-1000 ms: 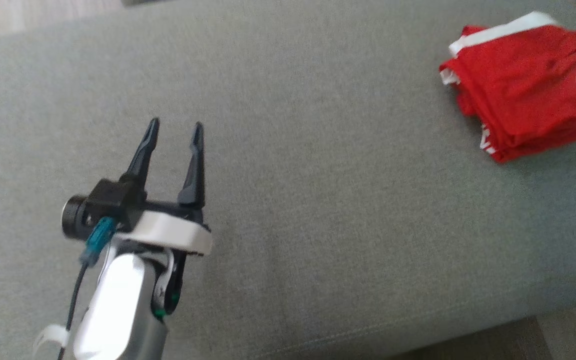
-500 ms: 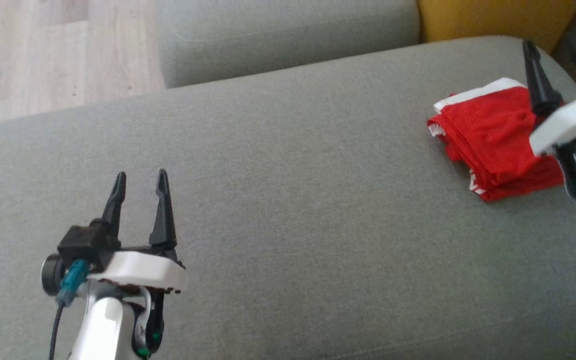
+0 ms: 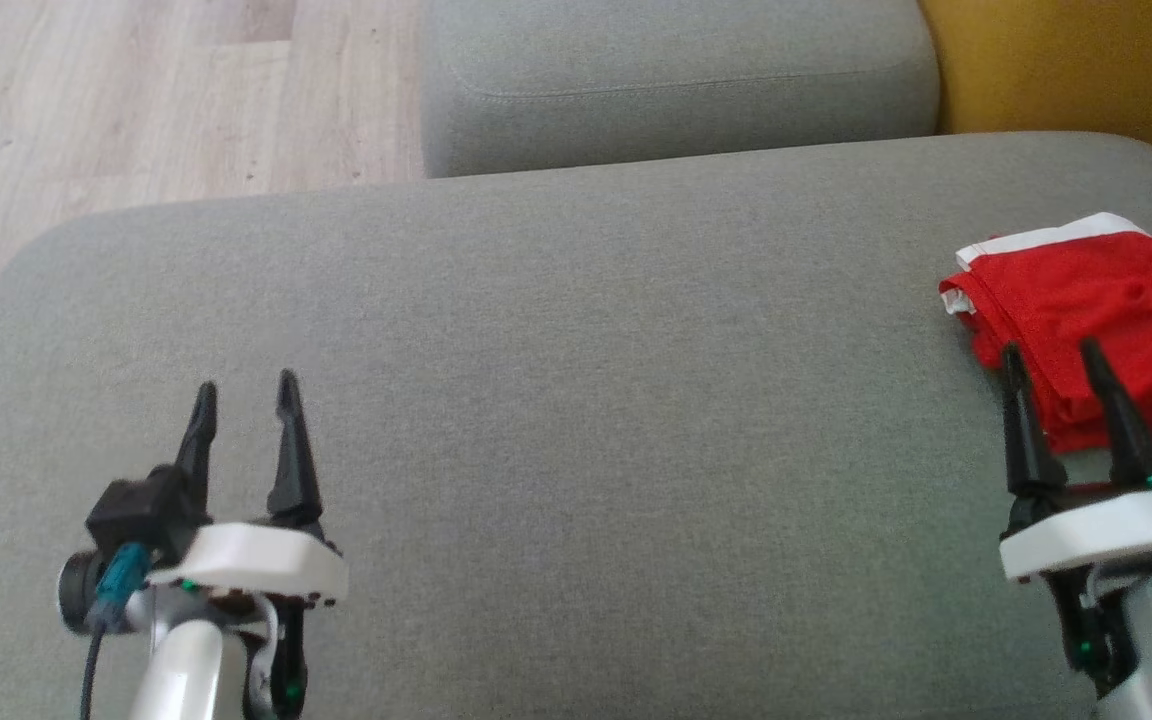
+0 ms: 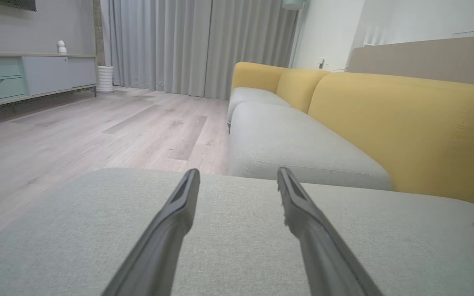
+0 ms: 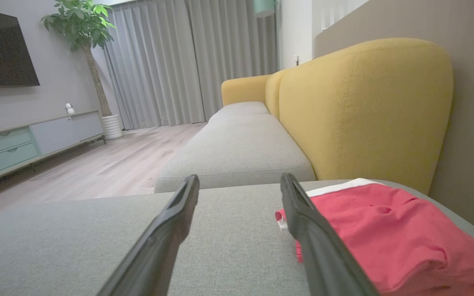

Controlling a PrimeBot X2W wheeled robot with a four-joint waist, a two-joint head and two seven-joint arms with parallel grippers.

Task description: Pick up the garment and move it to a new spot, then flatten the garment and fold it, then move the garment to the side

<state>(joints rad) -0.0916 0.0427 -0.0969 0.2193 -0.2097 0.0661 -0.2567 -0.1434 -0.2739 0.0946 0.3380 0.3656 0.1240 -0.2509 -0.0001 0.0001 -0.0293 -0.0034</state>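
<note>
The folded red garment (image 3: 1096, 300) lies at the right end of the grey cushion (image 3: 586, 350). The right pincer (image 3: 1051, 348) stands wide and empty, with its tips over the near edge of the garment. The left pincer (image 3: 245, 384) is also wide and empty, well apart from the garment.

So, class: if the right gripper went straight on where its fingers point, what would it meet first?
That's hard to say; the height of the open right gripper relative to the cushion and the red garment is unclear.
</note>
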